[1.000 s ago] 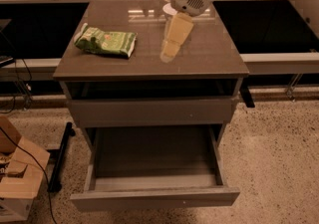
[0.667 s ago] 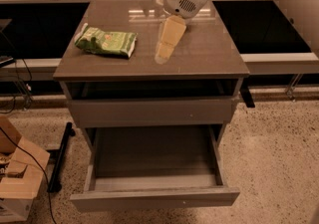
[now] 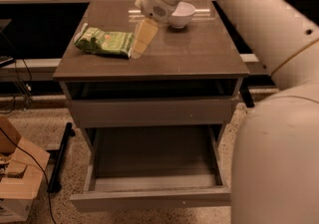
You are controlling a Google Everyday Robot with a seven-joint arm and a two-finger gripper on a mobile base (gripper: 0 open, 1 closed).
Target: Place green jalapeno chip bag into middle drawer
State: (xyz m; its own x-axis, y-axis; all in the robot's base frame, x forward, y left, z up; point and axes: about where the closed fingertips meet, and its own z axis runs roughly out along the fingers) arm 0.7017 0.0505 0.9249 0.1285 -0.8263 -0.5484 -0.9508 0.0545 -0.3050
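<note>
The green jalapeno chip bag point(image 3: 103, 42) lies flat on the left part of the cabinet top point(image 3: 189, 56). My gripper point(image 3: 138, 44) hangs from the white arm just right of the bag, its pale fingers point(image 3: 143, 36) pointing down toward the bag's right end, close to it. The middle drawer point(image 3: 152, 200) is pulled out below, with a dark empty bottom point(image 3: 154, 156). The upper drawer front point(image 3: 149, 112) is closed above it.
A white bowl point(image 3: 180, 15) stands at the back of the cabinet top, behind my wrist. My large white arm point(image 3: 279, 118) fills the right side. A cardboard box point(image 3: 17, 178) and cables lie on the floor at the left.
My gripper has moved left across the cabinet top toward the chip bag. The white bowl behind the wrist has come into sight. The bag and drawer have not moved.
</note>
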